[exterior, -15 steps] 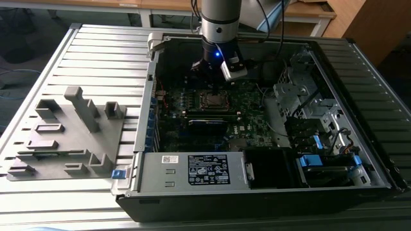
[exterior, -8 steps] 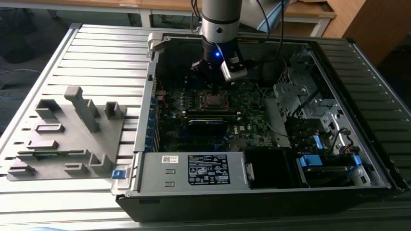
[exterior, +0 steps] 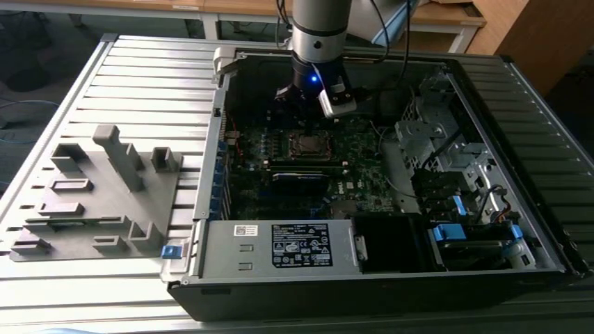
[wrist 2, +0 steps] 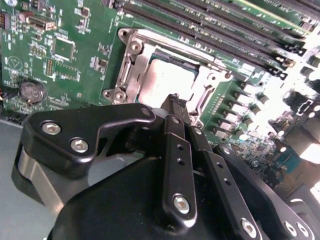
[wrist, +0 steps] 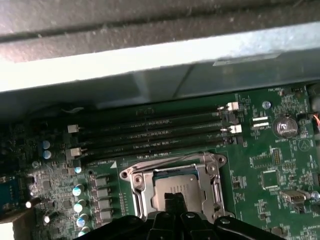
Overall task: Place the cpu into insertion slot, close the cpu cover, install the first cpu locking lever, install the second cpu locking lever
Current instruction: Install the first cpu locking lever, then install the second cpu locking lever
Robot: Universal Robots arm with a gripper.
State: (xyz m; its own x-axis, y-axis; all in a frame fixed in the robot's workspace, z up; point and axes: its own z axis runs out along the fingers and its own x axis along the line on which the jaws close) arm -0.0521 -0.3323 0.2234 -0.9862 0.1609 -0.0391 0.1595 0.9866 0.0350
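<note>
I judge the cover step in hand. The cpu (wrist 2: 167, 72) lies in the insertion slot (exterior: 308, 144), with the cpu cover (wrist 2: 131, 75) down around it. In the exterior view, my end effector (wrist 2: 175, 102) stands at the slot's 12 o'clock, fingers narrow and holding nothing. Any press calls for light, straight contact.

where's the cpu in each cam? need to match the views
Exterior view: cpu mid-motherboard, just under the gripper.
Second wrist view: cpu between the gripper and the memory slots.
First wrist view: cpu between the gripper and the memory slots.
Shared landmark: the coin battery, in both wrist views.
</note>
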